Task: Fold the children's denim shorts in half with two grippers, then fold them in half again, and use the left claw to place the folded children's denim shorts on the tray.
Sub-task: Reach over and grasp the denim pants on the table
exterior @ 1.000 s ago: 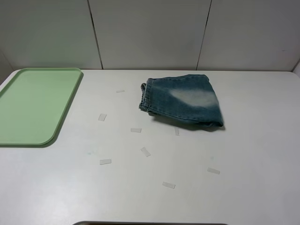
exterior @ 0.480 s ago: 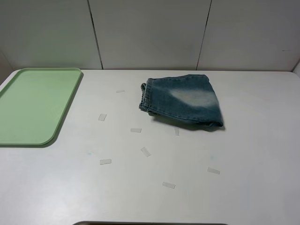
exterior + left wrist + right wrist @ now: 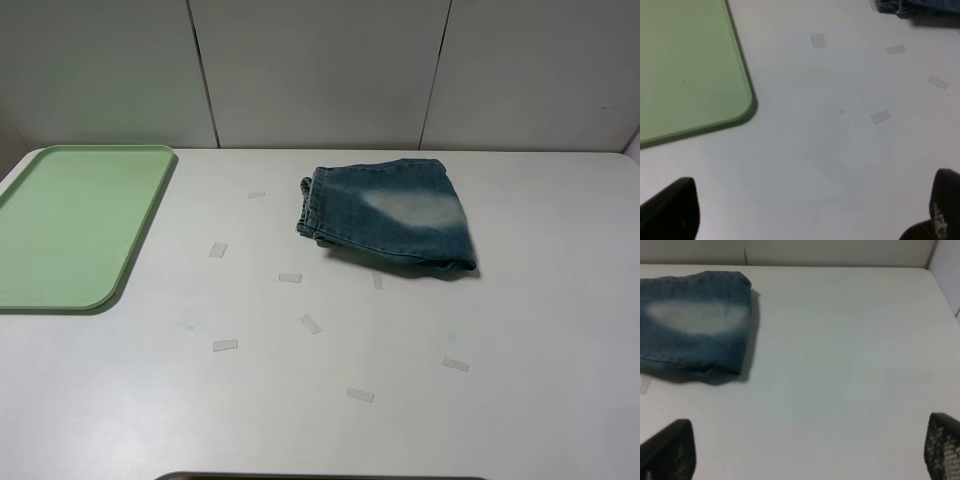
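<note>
The children's denim shorts lie folded on the white table, back centre, waistband to the left, a faded patch on top. They also show in the right wrist view, and only an edge in the left wrist view. The pale green tray lies empty at the far left; it also shows in the left wrist view. My left gripper is open and empty, fingertips wide apart above bare table near the tray's corner. My right gripper is open and empty, fingertips apart, short of the shorts. Neither arm shows in the high view.
Several small pale tape strips are scattered on the white table in front of the shorts. A grey panelled wall runs along the table's back edge. A dark edge shows at the table's front.
</note>
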Controlling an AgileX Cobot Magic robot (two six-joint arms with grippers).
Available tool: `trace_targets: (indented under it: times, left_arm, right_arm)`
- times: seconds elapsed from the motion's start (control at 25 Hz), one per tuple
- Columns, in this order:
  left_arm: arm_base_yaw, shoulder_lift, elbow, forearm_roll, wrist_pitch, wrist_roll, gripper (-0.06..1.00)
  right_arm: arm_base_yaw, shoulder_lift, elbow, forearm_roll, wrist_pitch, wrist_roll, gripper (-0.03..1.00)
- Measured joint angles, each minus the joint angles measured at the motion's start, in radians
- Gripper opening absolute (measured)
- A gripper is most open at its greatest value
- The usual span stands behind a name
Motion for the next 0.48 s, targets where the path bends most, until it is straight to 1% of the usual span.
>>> trace_targets:
  times: [0.48]
  left_arm:
    - [0.0,0.0,0.0,0.0,0.0,0.0,0.91]
  right_arm:
    - [0.0,0.0,0.0,-0.001,0.0,0.0,0.69]
